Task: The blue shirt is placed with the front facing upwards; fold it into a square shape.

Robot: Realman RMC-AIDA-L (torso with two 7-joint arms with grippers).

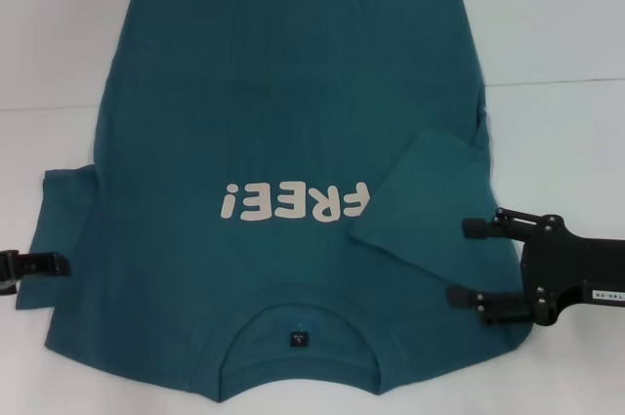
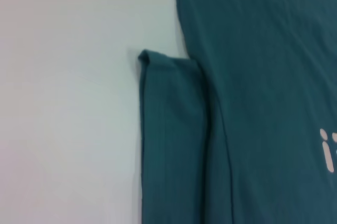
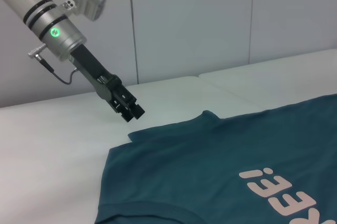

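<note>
The blue shirt [image 1: 283, 112] lies flat on the white table, front up. Its collar and black neck tag [image 1: 298, 339] are nearest me, and the white "FREE!" [image 1: 291, 202] reads upside down. Its right sleeve [image 1: 420, 195] is folded inward onto the body. The other sleeve [image 1: 63, 225] lies spread out to the side, also seen in the left wrist view [image 2: 171, 139]. My right gripper [image 1: 471, 263] stands open over the shirt's right shoulder edge, beside the folded sleeve, holding nothing. My left gripper [image 1: 44, 264] is shut just above that spread sleeve [image 3: 163, 129], and shows in the right wrist view [image 3: 131, 112].
The white table [image 1: 557, 34] extends beyond the shirt on both sides and behind the hem. A seam [image 1: 557, 83] runs across the table surface. A pale wall [image 3: 210, 18] stands behind the table.
</note>
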